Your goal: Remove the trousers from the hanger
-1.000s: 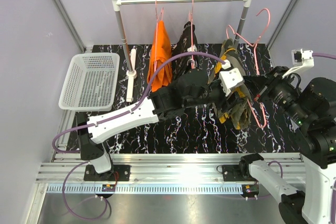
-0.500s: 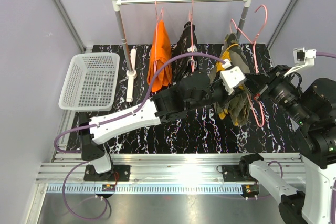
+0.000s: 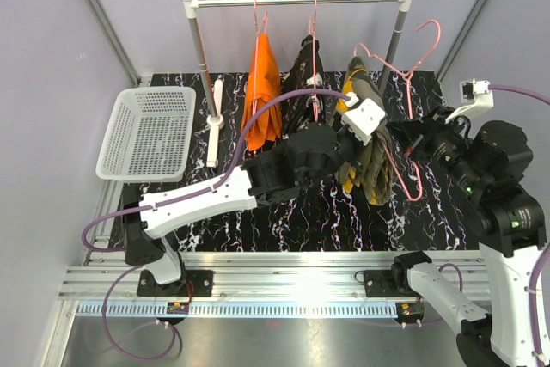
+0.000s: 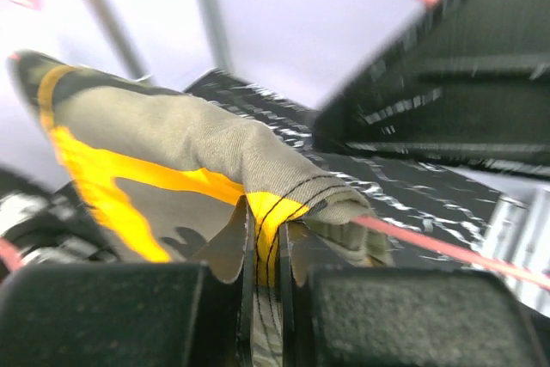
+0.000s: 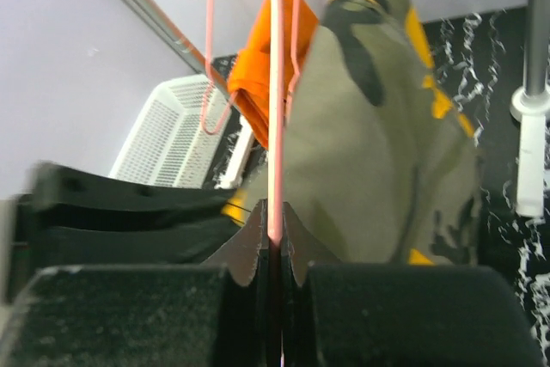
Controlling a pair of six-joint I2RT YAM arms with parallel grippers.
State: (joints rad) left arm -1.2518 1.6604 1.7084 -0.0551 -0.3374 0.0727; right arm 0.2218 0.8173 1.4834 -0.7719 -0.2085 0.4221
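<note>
The olive-green and yellow trousers (image 3: 368, 174) hang in the air over a pink hanger (image 3: 404, 70) that is off the rail. My left gripper (image 3: 354, 145) is shut on a yellow fold of them (image 4: 172, 139), with its jaws pinching the cloth (image 4: 266, 247). My right gripper (image 3: 411, 147) is shut on the hanger's pink wire (image 5: 275, 109), just right of the trousers (image 5: 378, 152). The orange trousers (image 3: 262, 92) and the black speckled trousers (image 3: 307, 70) hang on pink hangers on the rail (image 3: 296, 0).
A white mesh basket (image 3: 146, 131) sits on the table at the left and also shows in the right wrist view (image 5: 172, 143). The rack's posts (image 3: 202, 58) stand at both ends of the rail. Grey walls close in the sides and back.
Both arms have moved slightly left, carrying the olive trousers and the pink hanger with them. The left gripper has closed, and the right stays shut.
</note>
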